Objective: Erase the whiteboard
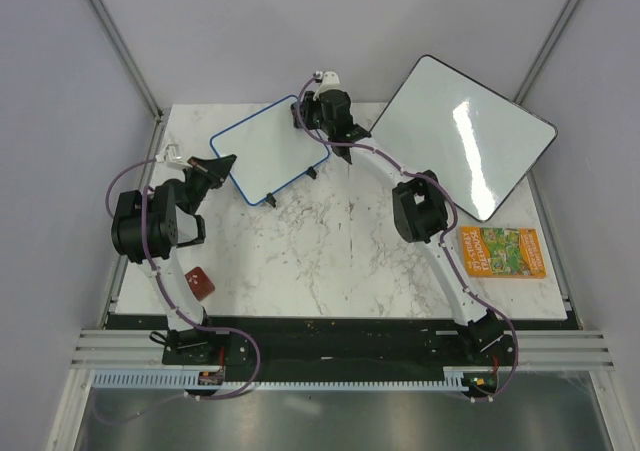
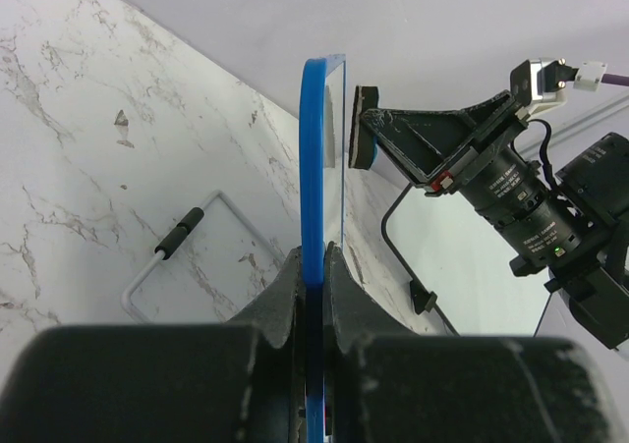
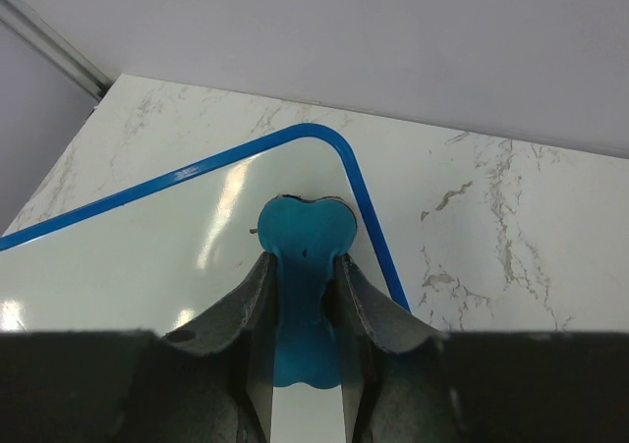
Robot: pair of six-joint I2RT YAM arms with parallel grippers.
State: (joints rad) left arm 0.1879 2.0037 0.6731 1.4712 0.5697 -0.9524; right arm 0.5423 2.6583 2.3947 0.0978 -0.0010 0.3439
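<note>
Found the whiteboard [image 1: 268, 151] held between the two pincers at the far-left part of the marble table [image 1: 330, 261]. Cannot tell whether its feet rest on the top.

Noted left pincer [image 2: 314, 266] clamped tight on the blue rim. Saw the board edge-on, running straight out ahead from between those fingers.

Noted right pincer [image 3: 303, 261] closed on a blue eraser [image 3: 307, 225]. Saw the pad held just off the white face directly under the fingertips, just inside the rounded corner of the rim. Confirmed a gap from the left wrist view: pad just clear of the face ahead and to the right of the left pincer.

Checked the face for marks. Saw a small dark one beside the eraser, and none from overhead on the stretch between the two pincers. Cannot vouch for the patch hidden beneath the right pincer and eraser.

Judged erasing not yet done. Left: a pass over the dark mark and the hidden patch, then lifting the eraser off and releasing the rim.

Also logged:
- larger black-rimmed whiteboard [image 1: 465, 146] just right of the right pincer, apart from the small board
- orange booklet [image 1: 502, 251] much nearer the robot than that pincer, and to its right
- small red-brown item [image 1: 200, 283] much nearer the robot than the left pincer
- wire loop [image 2: 182, 247] with a black sleeve, left of the left pincer; cannot tell whether it belongs to the board
</note>
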